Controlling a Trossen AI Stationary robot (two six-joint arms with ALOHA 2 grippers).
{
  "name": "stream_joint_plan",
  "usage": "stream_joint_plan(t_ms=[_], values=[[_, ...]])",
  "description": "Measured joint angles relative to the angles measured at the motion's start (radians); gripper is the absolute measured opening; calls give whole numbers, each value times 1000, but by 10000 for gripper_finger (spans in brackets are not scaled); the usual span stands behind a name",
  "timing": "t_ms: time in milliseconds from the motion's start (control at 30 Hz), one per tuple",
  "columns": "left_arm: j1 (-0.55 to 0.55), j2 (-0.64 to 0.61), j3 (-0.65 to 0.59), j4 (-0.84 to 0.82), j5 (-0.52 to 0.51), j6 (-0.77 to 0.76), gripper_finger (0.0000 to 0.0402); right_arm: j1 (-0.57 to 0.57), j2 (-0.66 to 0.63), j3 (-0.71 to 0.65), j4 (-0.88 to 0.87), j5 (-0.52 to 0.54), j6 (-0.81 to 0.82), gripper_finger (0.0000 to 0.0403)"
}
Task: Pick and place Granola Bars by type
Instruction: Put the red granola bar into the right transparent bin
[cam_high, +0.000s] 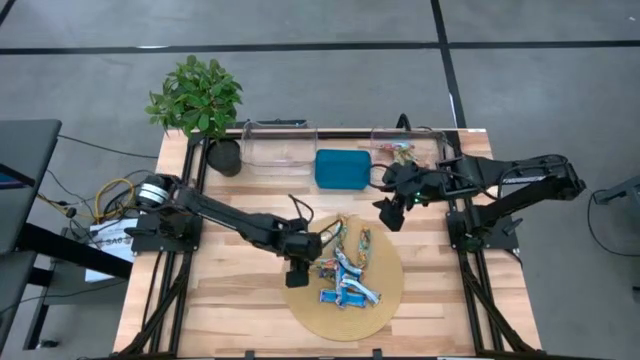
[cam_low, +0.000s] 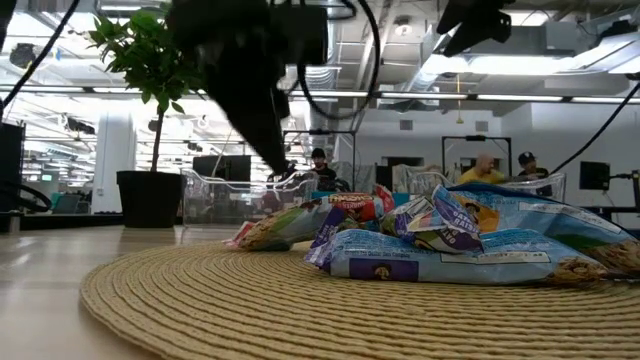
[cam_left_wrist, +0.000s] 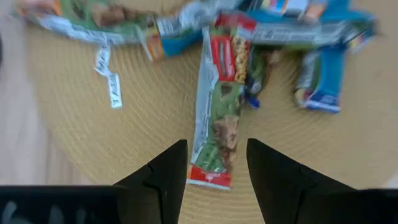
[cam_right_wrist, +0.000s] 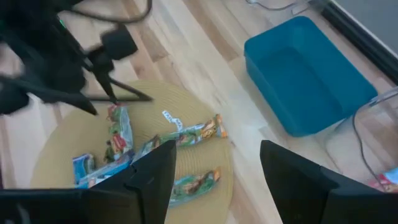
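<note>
Here, shiny crinkled Granola Bars (cam_high: 345, 270) heap on a round woven mat (cam_high: 385, 300).

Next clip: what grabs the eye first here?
A heap of shiny granola bars on a round woven mat at the table's front middle. The left pincer hangs open just above a green-and-red bar at the heap's left edge. The right pincer waits open beside the teal tray.
</note>
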Motion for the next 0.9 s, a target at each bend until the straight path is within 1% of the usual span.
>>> stream_joint_plan(t_ms=[67, 167, 267, 433, 567, 767, 900], values=[[-1, 33, 0, 15, 2, -5, 157, 3, -1, 0, 6, 0, 5, 224], [0, 73, 0, 53, 34, -28, 157, 4, -1, 0, 3, 1, 6, 224], [-3, 83, 0, 73, 60, -31, 157, 4, -2, 1, 1, 1, 13, 224], [-3, 82, 0, 124, 23, -16, 157, 4, -2, 1, -1, 1, 14, 224], [-3, 103, 2, 146, 23, -15, 157, 4, -2, 1, -1, 1, 15, 224], [-3, 145, 1, 155, 52, -19, 157, 4, -3, 2, 0, 1, 14, 224], [-3, 147, 2, 156, 15, -44, 155, 4, -3, 2, 5, 1, 14, 224]])
